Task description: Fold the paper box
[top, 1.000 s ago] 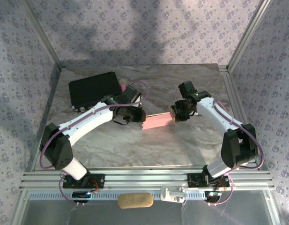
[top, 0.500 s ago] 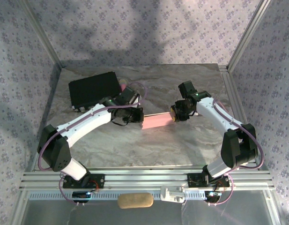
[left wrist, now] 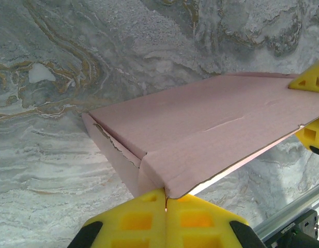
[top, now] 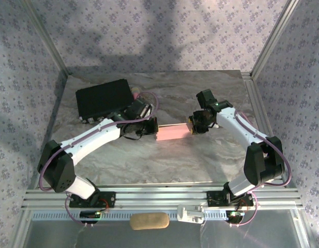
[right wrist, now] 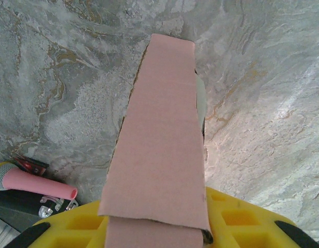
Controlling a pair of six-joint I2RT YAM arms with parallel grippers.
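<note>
Count: one paper box (top: 173,134), one black case (top: 103,98), two end effectors. The box spans between them, over the worktop (top: 175,160). The left end effector (left wrist: 166,198) is clamped shut on the box's flap corner. The right end effector (right wrist: 156,227) grips the opposite end. The case lies beyond the left end effector. Against one second earlier, the left jaws have closed; box and right end effector are unchanged.

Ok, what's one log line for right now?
box: pink, partly folded | left gripper: shut on box edge | right gripper: holding other end | case: back left
</note>
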